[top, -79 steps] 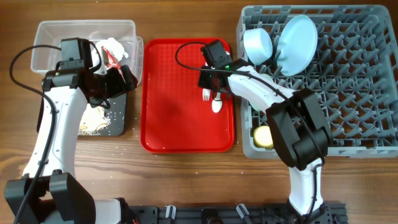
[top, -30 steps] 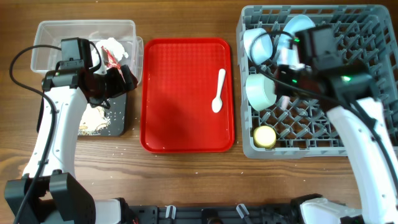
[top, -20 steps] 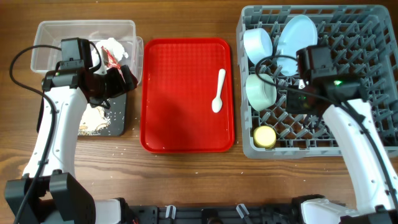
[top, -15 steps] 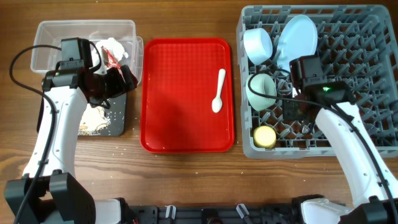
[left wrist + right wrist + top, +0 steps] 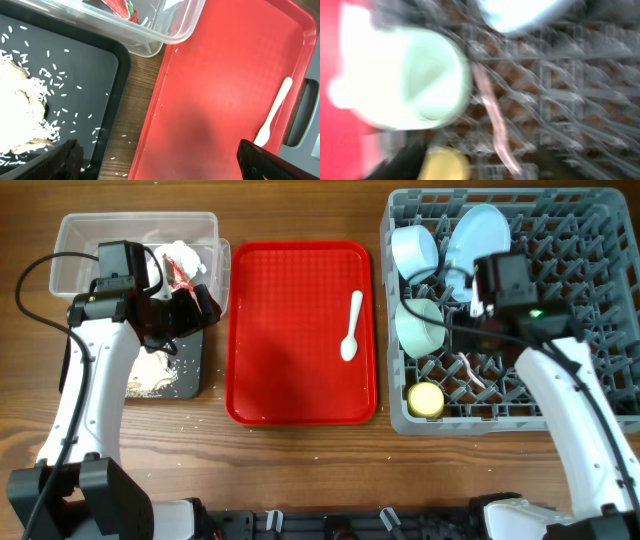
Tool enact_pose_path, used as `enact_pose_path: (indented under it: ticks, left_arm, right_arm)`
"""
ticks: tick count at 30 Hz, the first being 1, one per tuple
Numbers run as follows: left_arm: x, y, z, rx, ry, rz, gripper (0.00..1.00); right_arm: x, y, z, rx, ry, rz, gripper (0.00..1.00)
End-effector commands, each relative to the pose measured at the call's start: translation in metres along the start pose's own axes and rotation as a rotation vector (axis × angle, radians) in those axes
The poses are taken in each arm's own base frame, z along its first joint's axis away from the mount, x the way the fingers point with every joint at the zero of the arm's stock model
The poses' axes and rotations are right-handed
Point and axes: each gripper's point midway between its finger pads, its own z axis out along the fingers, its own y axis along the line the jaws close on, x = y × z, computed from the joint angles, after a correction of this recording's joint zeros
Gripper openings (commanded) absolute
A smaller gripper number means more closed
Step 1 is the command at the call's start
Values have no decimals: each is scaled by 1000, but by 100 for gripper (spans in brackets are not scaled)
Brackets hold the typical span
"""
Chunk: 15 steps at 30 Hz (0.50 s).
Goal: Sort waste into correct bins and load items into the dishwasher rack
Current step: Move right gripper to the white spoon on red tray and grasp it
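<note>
My right gripper (image 5: 472,345) hangs over the grey dishwasher rack (image 5: 590,380) with its jaws open. Beneath it the white fork (image 5: 470,370) lies loose on the grid, a blurred streak (image 5: 492,120) in the right wrist view. The rack also holds the blue plate (image 5: 478,235), two pale bowls (image 5: 416,250) (image 5: 421,327) and the yellow cup (image 5: 425,399). The white spoon (image 5: 351,326) lies on the red tray (image 5: 290,360). My left gripper (image 5: 200,305) is open and empty, over the gap between the black tray (image 5: 60,75) and the red tray. The red-and-white wrapper (image 5: 180,265) sits in the clear tub (image 5: 90,240).
Crumbly food scraps (image 5: 150,370) and loose rice grains lie on the black tray (image 5: 185,370). The clear tub's corner (image 5: 175,30) overhangs the red tray's edge. The spoon (image 5: 272,112) shows at the right of the left wrist view. The right wrist view is motion-blurred.
My right arm carried the fork from the red tray to the rack and opened; the fork now lies on the grid. The left arm has stayed still.
</note>
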Motion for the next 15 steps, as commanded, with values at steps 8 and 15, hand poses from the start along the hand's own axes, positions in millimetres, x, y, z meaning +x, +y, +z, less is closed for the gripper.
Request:
enact_pose_path:
  ticks: [8, 15]
  left_arm:
    - [-6, -1, -8, 0, -28, 11, 100]
    - [-6, -1, -8, 0, -28, 11, 100]
  right_arm:
    - [-71, 162, -73, -544, -229, -75, 100]
    - [-36, 189, 10, -291, -35, 27, 100]
